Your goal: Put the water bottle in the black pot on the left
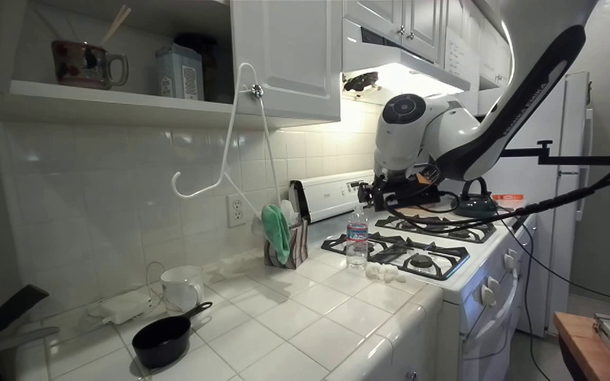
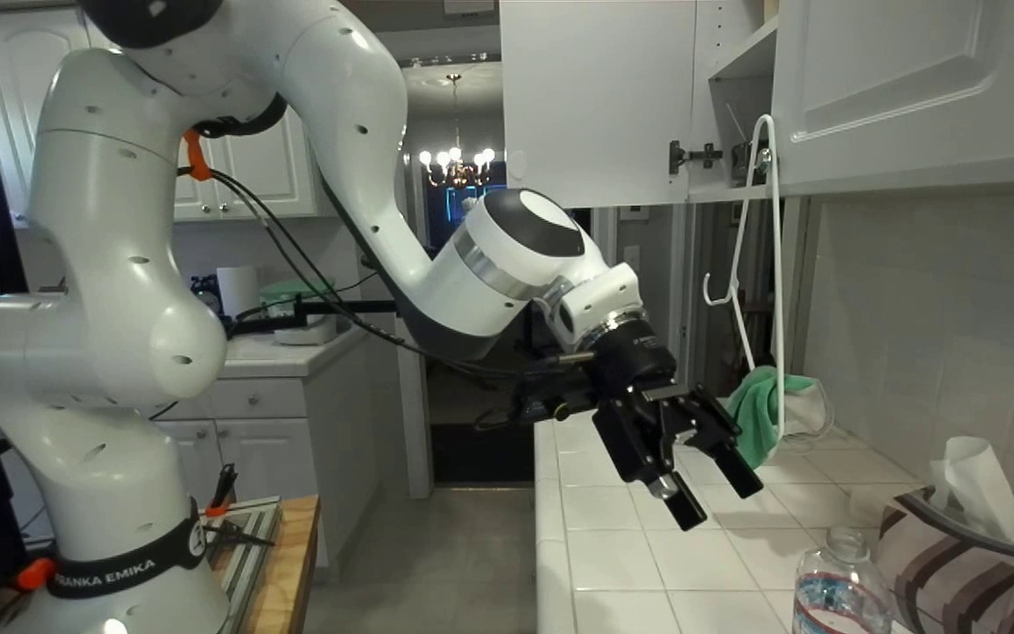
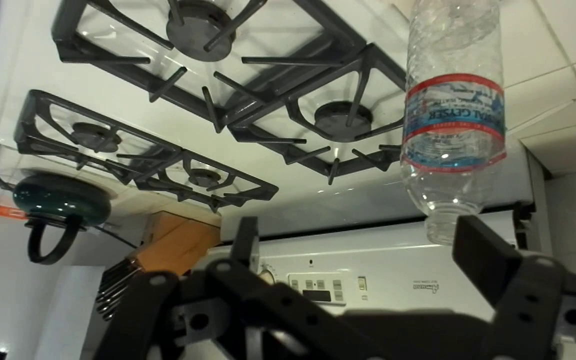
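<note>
Your jaws stood wide and empty; you needed to centre them around the water bottle (image 3: 453, 120) before gripping.

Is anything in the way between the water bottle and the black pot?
No, nothing visible stands between the water bottle and the black pot on the counter; the striped tissue box sits off toward the wall.

Hanger (image 2: 777, 282) on cab. knob (image 1: 257, 91); white mug (image 1: 178, 288) on c'top (image 1: 294, 323); green kettle (image 3: 63, 198) nr prob. knife block (image 3: 180, 245).
</note>
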Motion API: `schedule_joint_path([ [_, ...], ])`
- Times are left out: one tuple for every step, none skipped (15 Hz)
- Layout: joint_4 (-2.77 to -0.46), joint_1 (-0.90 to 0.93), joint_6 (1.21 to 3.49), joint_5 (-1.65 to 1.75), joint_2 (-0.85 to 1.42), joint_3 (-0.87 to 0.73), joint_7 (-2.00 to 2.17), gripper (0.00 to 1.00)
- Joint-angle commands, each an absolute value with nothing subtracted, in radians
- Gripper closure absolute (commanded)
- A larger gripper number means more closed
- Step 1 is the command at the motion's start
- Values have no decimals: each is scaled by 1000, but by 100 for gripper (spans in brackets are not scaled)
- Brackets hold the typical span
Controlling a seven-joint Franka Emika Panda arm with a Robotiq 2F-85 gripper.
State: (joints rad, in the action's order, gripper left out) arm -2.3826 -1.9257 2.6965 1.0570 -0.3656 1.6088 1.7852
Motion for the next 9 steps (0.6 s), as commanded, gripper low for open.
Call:
schedule_joint_path([
  [-2309,-2087,2638,962,-463,1789,1858,0],
  [-2289,-2118,2622,934,-478,1820,1874,0],
  [-2267,-2150,2608,905,-495,1852,1889,0],
  [-2264,-2119,2648,791,-579,1812,1846,0],
  [-2251,-2129,2646,741,-597,1818,1835,0],
  [-2239,-2136,2643,684,-625,1823,1817,0],
  [-2226,-2138,2638,632,-650,1824,1795,0],
  [-2216,-2137,2635,583,-675,1824,1773,0],
  [-2199,-2143,2632,530,-704,1831,1744,0],
])
